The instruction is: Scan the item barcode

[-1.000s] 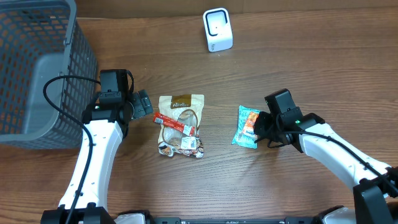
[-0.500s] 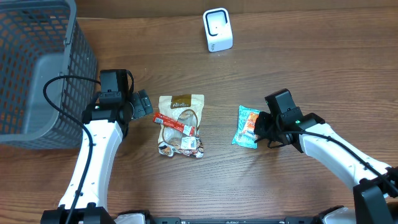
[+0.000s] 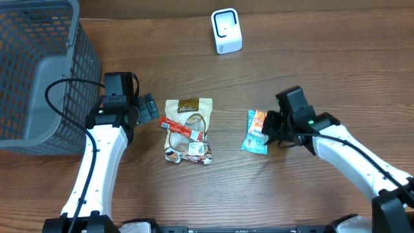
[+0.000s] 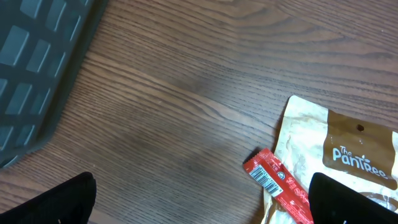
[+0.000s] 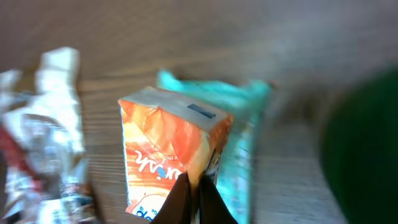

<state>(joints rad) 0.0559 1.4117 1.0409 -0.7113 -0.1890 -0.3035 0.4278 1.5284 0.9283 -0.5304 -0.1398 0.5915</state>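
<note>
Two tools: the right tool point(image 3: 271, 131) is pressed together, pinching the right edge of the orange snack packet point(image 3: 256, 133), lifted off the teal one right of centre on the desk point(image 3: 310, 65), while the left tool point(image 3: 149, 109) is spread wide beside the tan pouch point(image 3: 188, 113).

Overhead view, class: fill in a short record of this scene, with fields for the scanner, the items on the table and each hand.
scanner: white scanner, far side, untouched
middle items: brown pouch with red bar lying on it
right hand: shut on orange packet
left hand: open, holding nothing, beside the pouch
basket: grey mesh, far left
</note>
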